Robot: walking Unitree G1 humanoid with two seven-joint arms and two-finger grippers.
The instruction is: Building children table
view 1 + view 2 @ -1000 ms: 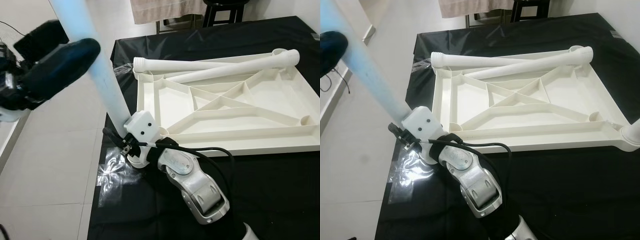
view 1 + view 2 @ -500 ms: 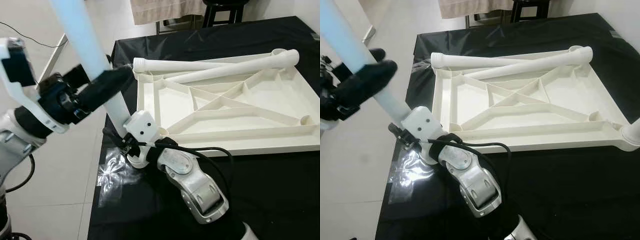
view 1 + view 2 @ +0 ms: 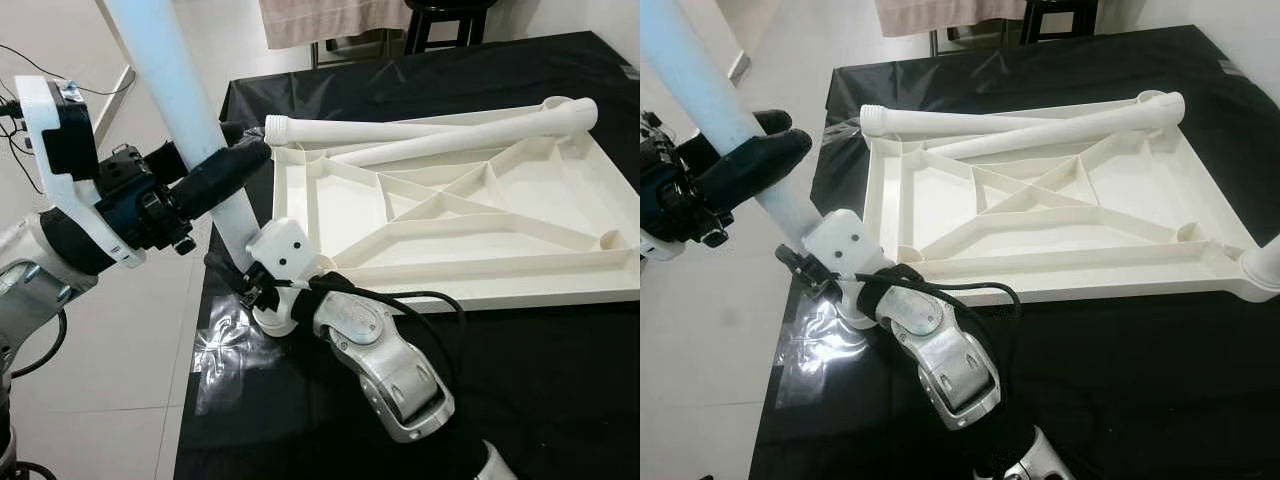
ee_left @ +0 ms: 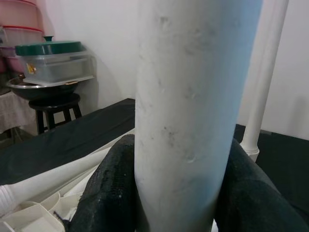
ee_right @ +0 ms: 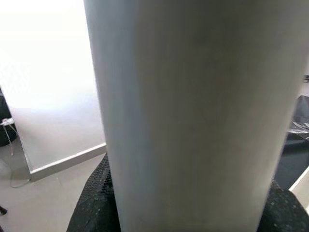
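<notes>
White plastic leg (image 3: 175, 95) is standing upright at the near left corner of the upturned tabletop (image 3: 520, 215), which is lying on the black-covered desk (image 3: 560, 380). In the left eye view the left gripper (image 3: 232, 152), a blur beside the leg a second ago, is now sitting steady with its fingers closed around the leg's middle. The right gripper (image 3: 252, 292) is staying clamped low on the same leg, at the corner socket.

Right eye view: two loose legs (image 3: 1040, 122) are lying across the far rim of the tabletop. The worked corner is hanging near the desk's left edge, with bare tiled floor (image 3: 710, 340) giving open room beyond.

Left wrist view: both fingers (image 4: 108, 193) are pressing against the leg on either side; another leg (image 4: 263, 87) is standing upright behind.

Right wrist view: the leg (image 5: 193, 111) is sitting between the fingers (image 5: 91, 205), touching them.
</notes>
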